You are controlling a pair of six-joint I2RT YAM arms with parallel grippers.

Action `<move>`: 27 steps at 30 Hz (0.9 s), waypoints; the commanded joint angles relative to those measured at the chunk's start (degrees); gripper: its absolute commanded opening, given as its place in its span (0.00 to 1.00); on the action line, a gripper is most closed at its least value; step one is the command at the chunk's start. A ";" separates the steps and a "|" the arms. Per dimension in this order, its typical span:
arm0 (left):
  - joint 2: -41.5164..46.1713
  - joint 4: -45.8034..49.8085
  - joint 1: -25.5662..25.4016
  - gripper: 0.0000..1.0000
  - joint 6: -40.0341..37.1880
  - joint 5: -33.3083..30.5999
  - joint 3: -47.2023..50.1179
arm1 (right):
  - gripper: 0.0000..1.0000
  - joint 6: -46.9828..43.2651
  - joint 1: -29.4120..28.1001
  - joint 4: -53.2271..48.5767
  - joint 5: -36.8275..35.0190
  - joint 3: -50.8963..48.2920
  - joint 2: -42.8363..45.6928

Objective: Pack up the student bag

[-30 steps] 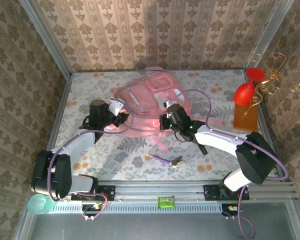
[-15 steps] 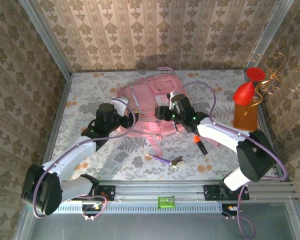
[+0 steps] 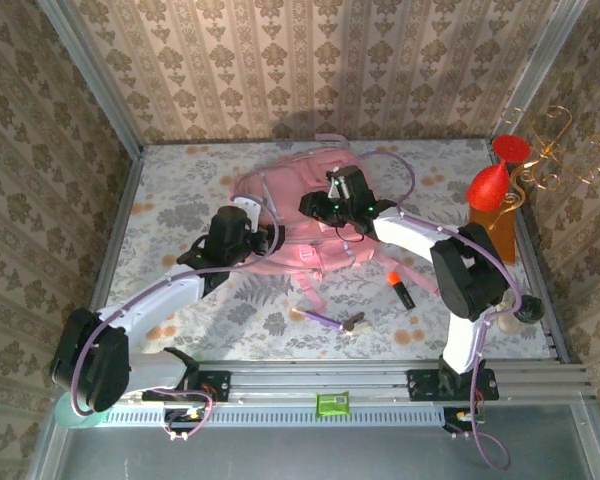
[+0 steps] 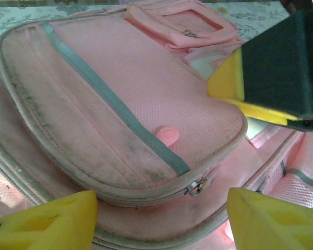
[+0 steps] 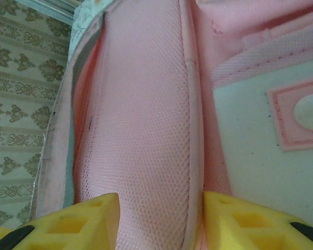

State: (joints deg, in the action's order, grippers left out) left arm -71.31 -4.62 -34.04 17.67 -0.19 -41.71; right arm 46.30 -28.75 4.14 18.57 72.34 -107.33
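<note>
Between the left gripper's (image 4: pixel 157 219) wide-set jaws, holding nothing, lies a front pocket of the student bag (image 4: pixel 120 104), its grey-trimmed zip run shut and the metal pull (image 4: pixel 196 186) just ahead of the yellow fingertips. The pink backpack lies flat on the patterned table (image 3: pixel 180 200), under both grippers.

Straddled by the right gripper (image 5: pixel 161 219) is a raised ridge of the bag's pink mesh — its jaws stand partly apart with fabric filling the gap, though whether they press it or merely flank it cannot be told from the wrist view. Beyond them, to one side, a white patch with a pink border shows.

Well short of either pair of jaws, toward the arms' bases, a purple pen (image 3: pixel 320 318), a small brown object (image 3: pixel 355 322) and an orange-and-black marker (image 3: pixel 400 290) lie loose on the table. Judging by that, packing has hardly begun — no compartment is seen open, and every visible loose item has yet to go in.
</note>
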 commanded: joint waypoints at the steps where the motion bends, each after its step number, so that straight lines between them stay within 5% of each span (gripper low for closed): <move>1: 0.06 4.59 -0.33 0.64 3.34 -2.01 -0.12 | 0.40 3.26 -0.16 0.70 4.84 1.62 -2.19; 9: 5.44 10.53 -9.02 0.58 10.57 -7.99 -0.82 | 0.02 12.63 -1.25 11.76 3.40 -1.87 2.33; 18: 0.00 12.54 -9.90 0.61 9.26 -13.51 -5.97 | 0.00 20.29 -3.63 20.32 0.24 -3.58 5.26; 27: -7.38 16.63 -9.89 0.69 6.28 -25.85 -10.76 | 0.00 22.97 -4.21 23.10 0.85 -3.79 4.95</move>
State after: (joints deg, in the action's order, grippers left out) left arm -76.97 8.95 -43.86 25.93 -19.40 -50.43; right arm 67.59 -32.42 17.17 18.15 67.88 -106.45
